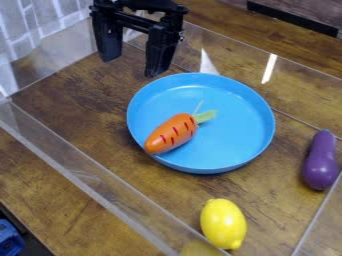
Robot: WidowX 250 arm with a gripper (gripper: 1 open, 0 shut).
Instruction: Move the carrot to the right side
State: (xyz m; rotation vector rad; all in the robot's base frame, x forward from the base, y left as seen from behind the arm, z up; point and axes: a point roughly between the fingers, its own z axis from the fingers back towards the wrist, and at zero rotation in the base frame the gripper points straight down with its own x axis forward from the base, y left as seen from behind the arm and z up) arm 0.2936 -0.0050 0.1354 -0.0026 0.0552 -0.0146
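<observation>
An orange toy carrot [174, 132] with dark ridge lines and a pale-green top lies tilted in the left part of a round blue plate [241, 112]. Its leafy end points up and to the right. My black gripper [135, 52] hangs at the back left, beyond the plate's far rim and well apart from the carrot. Its two fingers stand apart with nothing between them, so it is open.
A yellow lemon [223, 222] sits near the front, below the plate. A purple eggplant [319, 160] lies at the right edge. Clear plastic walls [80, 170] enclose the wooden table surface on the left, front and right.
</observation>
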